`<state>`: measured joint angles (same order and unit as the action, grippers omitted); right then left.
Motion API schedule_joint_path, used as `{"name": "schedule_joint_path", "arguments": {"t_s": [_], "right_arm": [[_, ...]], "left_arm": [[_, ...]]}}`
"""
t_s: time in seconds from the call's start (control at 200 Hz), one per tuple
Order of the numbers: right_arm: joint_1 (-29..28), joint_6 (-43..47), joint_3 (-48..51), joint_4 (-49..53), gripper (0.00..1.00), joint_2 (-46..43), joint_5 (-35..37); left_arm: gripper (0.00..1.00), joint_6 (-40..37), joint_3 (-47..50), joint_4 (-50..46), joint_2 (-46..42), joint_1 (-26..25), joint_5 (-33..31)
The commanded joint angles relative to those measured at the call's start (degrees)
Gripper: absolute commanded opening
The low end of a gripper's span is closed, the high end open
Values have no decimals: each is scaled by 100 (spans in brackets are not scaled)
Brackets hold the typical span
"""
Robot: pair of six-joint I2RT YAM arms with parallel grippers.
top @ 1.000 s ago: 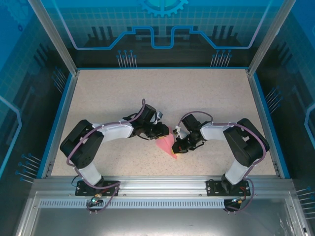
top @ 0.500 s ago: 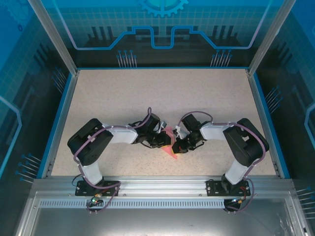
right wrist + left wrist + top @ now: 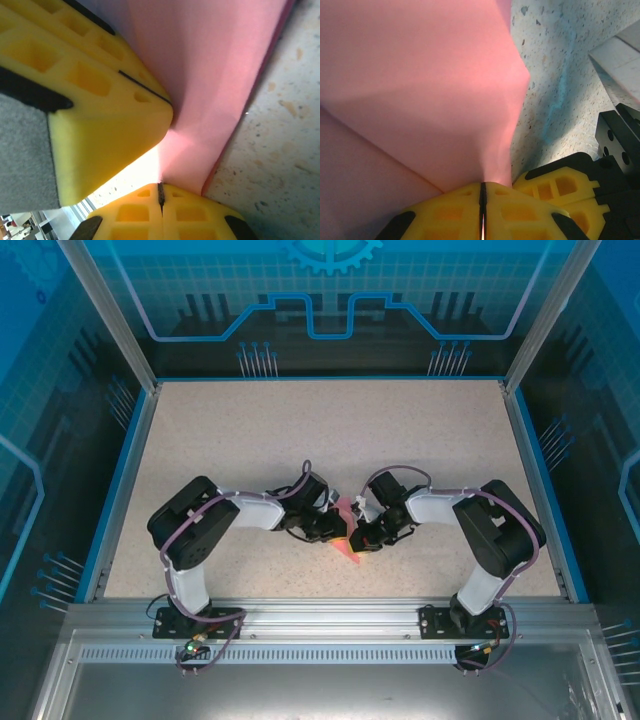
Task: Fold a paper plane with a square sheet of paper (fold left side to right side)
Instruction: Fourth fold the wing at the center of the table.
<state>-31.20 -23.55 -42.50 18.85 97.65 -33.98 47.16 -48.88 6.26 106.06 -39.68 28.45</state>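
1. So, the pink paper (image 3: 345,532), already creased into a pointed shape, sits just toward 6 o'clock of the worktop (image 3: 330,430) centre, sandwiched between both claws.
2. Left claw (image 3: 482,186) comes in from 9 o'clock. Its fingers are pressed together with a pink edge pinched in the seam.
3. Right claw (image 3: 160,189) comes in from 3 o'clock. Its fingers are together too, and paper runs into its seam, so it reads as clamped on the same sheet.
4. Tear risk: two grips sit close together on thin paper. Any pull apart or twist between them likely rips the strip in between.
5. Collision risk: in the right wrist view the left claw's finger sits just beside the right claw. Moving closer would knock them together and crush the flap.
6. Crooked-crease risk: in the left wrist view the paper bulges up, not flat. Carrying the left side toward 3 o'clock without the edges lined up puts the crease off-centre and leaves the plane lopsided.
7. Slip risk: each grip looks like it has only the edge. A fast swing could pull the paper free, and the flap would spring open.
8. Layer count in each grip: cannot tell. If a claw pinches both layers, the fold cannot lie over cleanly.
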Motion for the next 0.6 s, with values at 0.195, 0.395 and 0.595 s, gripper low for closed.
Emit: {"name": "schedule_joint_path", "arguments": {"t_s": [0.195,0.395,0.595], "right_arm": [[-96,47,215,776,0,373,1178],[-97,48,233,778,0,360,1173],[-101,63,217,804,0,369,1139]], "left_arm": [[11,-762,-474,-767,342,654,-449],[11,-1201,-746,-1034,498,1048,-514],[12,-1648,-1082,-1362,661,1403,-594]]}}
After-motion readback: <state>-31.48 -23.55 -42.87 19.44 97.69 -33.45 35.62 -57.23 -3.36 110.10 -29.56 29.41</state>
